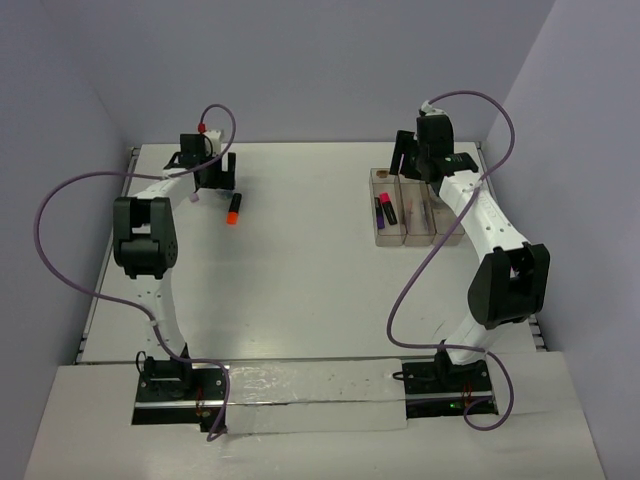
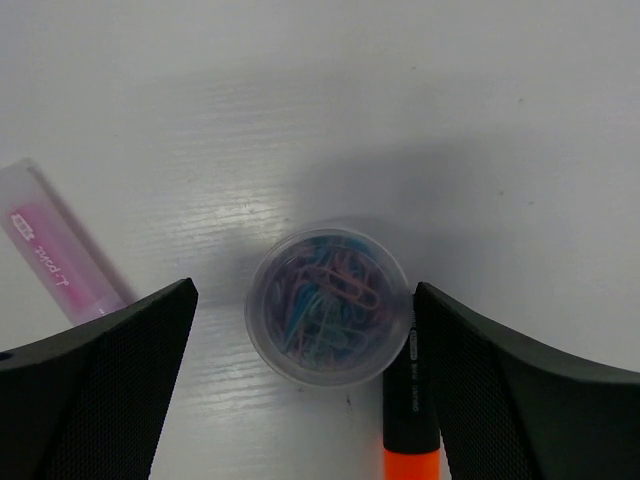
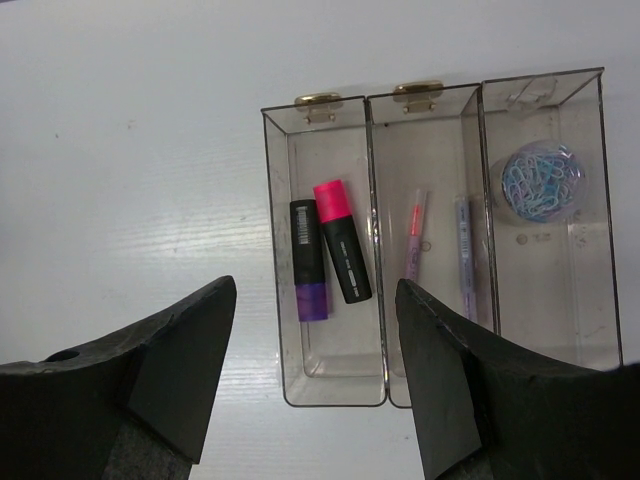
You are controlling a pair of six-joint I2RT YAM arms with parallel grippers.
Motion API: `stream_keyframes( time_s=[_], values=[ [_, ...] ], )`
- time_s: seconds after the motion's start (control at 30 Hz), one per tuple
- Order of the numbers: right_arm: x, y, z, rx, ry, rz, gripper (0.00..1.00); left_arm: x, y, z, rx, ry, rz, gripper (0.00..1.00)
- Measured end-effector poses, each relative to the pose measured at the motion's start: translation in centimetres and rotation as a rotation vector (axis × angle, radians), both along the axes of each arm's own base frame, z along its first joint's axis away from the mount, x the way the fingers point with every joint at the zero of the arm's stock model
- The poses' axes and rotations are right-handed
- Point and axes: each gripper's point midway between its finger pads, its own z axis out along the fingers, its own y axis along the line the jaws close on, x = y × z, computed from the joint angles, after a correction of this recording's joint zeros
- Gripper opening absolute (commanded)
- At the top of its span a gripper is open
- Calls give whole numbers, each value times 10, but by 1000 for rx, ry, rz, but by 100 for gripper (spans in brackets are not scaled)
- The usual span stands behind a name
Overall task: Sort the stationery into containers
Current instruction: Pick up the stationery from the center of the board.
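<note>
Pot of clips [image 2: 328, 302] sat betw. wide-open, empty left gripper [image 2: 304, 292]; closure should've avoided orange highlighter [image 2: 410, 425] just beside; right gripper [image 3: 315, 287] part-open, holding nothing.

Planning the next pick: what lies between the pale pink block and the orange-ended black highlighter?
A round clear plastic pot of coloured paper clips stands there, framed by the open left pincer; the left wrist view shows it.
</note>
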Motion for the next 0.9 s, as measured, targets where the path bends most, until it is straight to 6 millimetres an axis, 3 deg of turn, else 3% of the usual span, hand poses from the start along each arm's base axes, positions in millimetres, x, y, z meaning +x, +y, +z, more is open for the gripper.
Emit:
stream_keyframes(
  time_s=[0.2, 0.33, 0.5, 0.8, 0.9],
  values=[
    [0, 0, 0, 0, 0, 1, 72, -9, 0, -30, -2, 46, 8, 97],
    [0, 0, 0, 1, 1, 3, 72, -6, -3, -33, 7, 12, 9, 93],
    [0, 1, -1, 2, 2, 4, 72, -7, -5, -39, 26, -6, 11, 79],
    [0, 1, -1, 1, 2, 4, 72, -5, -3, -39, 22, -68, 33, 79],
    [0, 1, -1, 2, 2, 5, 72, -4, -3, -39, 21, -74, 34, 69]
  ],
)
